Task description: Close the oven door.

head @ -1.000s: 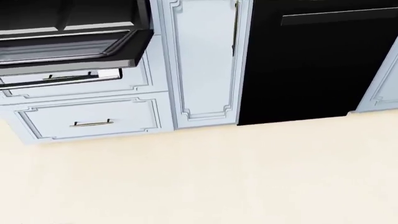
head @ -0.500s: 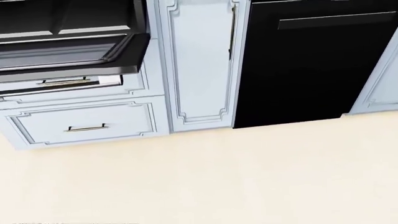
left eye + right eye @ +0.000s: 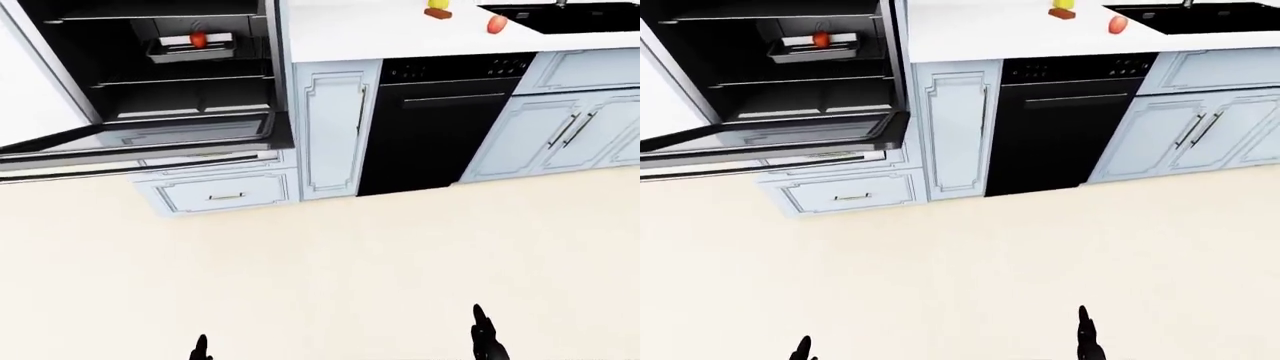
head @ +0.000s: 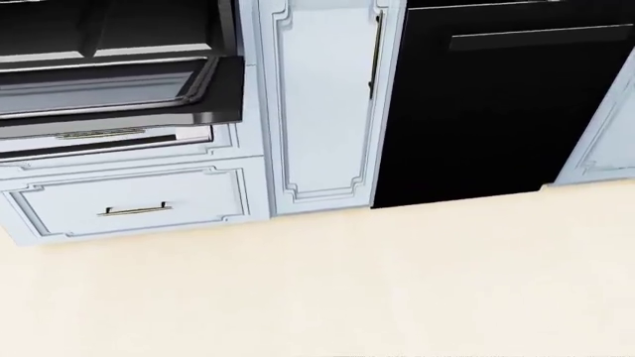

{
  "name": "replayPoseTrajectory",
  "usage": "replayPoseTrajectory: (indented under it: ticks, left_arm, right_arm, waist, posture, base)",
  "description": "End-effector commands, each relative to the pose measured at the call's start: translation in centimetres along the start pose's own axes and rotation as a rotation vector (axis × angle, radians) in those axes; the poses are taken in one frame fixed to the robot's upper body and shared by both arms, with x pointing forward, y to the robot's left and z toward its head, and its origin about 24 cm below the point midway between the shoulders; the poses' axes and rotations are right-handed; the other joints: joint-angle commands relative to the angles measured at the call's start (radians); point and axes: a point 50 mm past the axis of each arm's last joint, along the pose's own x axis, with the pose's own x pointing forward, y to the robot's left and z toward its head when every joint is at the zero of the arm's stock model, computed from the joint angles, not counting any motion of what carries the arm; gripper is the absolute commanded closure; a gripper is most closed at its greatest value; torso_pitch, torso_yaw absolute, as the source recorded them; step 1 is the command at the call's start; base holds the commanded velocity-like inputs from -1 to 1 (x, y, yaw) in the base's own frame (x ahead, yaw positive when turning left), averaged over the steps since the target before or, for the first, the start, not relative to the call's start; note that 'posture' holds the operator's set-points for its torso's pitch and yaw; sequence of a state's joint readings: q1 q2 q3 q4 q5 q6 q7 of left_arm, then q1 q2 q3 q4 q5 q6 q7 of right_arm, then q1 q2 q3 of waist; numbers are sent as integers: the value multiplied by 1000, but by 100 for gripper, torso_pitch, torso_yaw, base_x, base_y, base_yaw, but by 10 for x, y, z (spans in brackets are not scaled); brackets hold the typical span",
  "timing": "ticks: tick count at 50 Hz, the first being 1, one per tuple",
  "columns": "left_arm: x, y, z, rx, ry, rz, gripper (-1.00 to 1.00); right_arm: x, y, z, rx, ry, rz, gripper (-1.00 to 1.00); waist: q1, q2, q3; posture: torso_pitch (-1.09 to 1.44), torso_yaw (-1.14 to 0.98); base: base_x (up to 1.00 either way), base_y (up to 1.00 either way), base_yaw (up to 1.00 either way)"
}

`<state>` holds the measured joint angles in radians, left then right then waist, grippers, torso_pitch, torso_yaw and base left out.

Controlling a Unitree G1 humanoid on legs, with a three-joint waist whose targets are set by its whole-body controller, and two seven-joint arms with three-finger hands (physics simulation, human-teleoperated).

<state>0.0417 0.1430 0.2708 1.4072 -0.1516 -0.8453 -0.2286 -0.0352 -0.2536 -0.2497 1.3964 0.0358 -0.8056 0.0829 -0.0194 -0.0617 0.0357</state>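
Observation:
The oven (image 3: 170, 67) is at the upper left of the left-eye view, its dark cavity showing. The oven door (image 3: 150, 139) hangs open, folded down to about level, with its handle edge (image 3: 120, 166) toward me; the door also shows in the head view (image 4: 109, 93). A tray with a red item (image 3: 195, 46) sits on a rack inside. Only dark fingertips of my left hand (image 3: 201, 349) and right hand (image 3: 485, 337) show at the bottom edge, far below the door and apart from it. Their grip does not show.
Pale blue drawers (image 4: 134, 201) sit under the oven and a tall narrow cabinet door (image 4: 322, 104) to its right. Right of that is a black dishwasher (image 4: 496, 104). A white counter (image 3: 400, 30) carries red and yellow items and a sink (image 3: 570, 16). Beige floor (image 3: 330, 262) lies between me and the cabinets.
The whole head view has shifted a little: the cabinets and drawer handle sit lower in the picture, so the camera has moved. The oven door stays open.

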Motion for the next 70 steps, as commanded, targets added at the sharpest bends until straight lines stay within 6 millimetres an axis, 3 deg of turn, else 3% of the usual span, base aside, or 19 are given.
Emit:
replayPoseTrajectory:
  ticks: [1, 7, 11, 22, 27, 28, 32, 37, 39, 41, 42, 50, 54, 56, 58, 61, 65, 68, 70]
  left_arm:
    - [3, 10, 10, 16, -59, 30, -100]
    - [4, 10, 11, 16, -60, 29, -100]
    - [3, 11, 10, 15, -58, 30, -100]
    - [3, 11, 10, 14, -60, 33, -100]
    - [3, 12, 11, 14, -60, 34, -100]
    - [3, 12, 11, 14, -60, 34, -100]
    - [3, 12, 10, 14, -60, 34, -100]
    - [3, 12, 10, 14, -60, 35, -100]
    - [3, 12, 10, 14, -60, 35, -100]
    - [3, 12, 10, 14, -59, 34, -100]
    - [3, 12, 10, 14, -59, 35, -100]
    - [4, 12, 11, 13, -61, 34, -100]
    - [4, 11, 11, 13, -61, 33, -100]
    - [4, 12, 11, 12, -61, 34, -100]
    - [3, 12, 11, 12, -61, 34, -100]
    - [3, 12, 10, 13, -59, 34, -100]
    - [3, 12, 10, 13, -57, 34, -100]
    - [2, 11, 10, 13, -56, 33, -100]
    - [2, 11, 9, 6, -48, 33, -100]
  right_arm:
    - [5, -1, 9, -4, -57, 2, -100]
    - [5, -1, 10, -3, -59, 0, -100]
    - [5, -1, 10, -1, -60, -1, -100]
    - [6, -1, 11, 5, -60, -4, -100]
    - [6, -2, 11, 6, -60, -5, -100]
    - [6, -2, 11, 6, -60, -4, -100]
    - [6, -2, 11, 6, -60, -5, -100]
    - [6, -3, 11, 6, -60, -5, -100]
    - [6, -2, 11, 6, -60, -5, -100]
    - [6, -2, 11, 7, -60, -4, -100]
    - [6, -3, 11, 6, -60, -4, -100]
    - [6, -3, 12, 8, -62, -4, -100]
    - [7, -3, 12, 10, -62, -5, -100]
    - [6, -3, 12, 10, -62, -5, -100]
    - [6, -2, 11, 9, -61, -5, -100]
    - [6, -2, 11, 9, -60, -5, -100]
    - [5, -1, 10, 8, -57, -4, -100]
    - [5, -1, 10, 8, -54, -3, -100]
    - [5, -1, 9, 6, -51, -1, -100]
  waist:
    - [0, -1, -10]
    - [8, 49, -4]
    - [12, 147, -18]
    - [17, 49, -4]
    - [10, -40, -12]
    - [0, 7, -6]
    - [2, 0, -16]
    - [7, 56, -4]
    - [8, 98, -6]
    - [16, 171, -25]
    - [21, 115, -13]
    - [20, 67, -4]
    - [18, 17, -3]
    - [14, -30, -12]
    - [4, 0, -9]
    - [1, -1, -12]
    - [7, 29, -5]
    - [8, 73, -4]
    - [10, 127, -11]
  posture:
    - [0, 0]
    - [0, 0]
    - [0, 0]
    - [0, 0]
    - [0, 0]
    - [0, 0]
    - [0, 0]
    - [0, 0]
    - [0, 0]
    - [0, 0]
    - [0, 0]
    - [0, 0]
    - [0, 0]
    - [0, 0]
    - [0, 0]
    - [0, 0]
    - [0, 0]
    - [0, 0]
    - [0, 0]
  base:
    - [0, 19, 0]
    - [0, 18, 0]
    - [0, 18, 0]
    - [0, 19, 0]
    - [0, 20, 0]
    - [0, 20, 0]
    - [0, 20, 0]
    - [0, 20, 0]
    - [0, 20, 0]
    - [0, 19, 0]
    - [0, 20, 0]
    - [0, 19, 0]
    - [0, 19, 0]
    - [0, 19, 0]
    - [0, 20, 0]
    - [0, 20, 0]
    - [0, 20, 0]
    - [0, 19, 0]
    - [0, 19, 0]
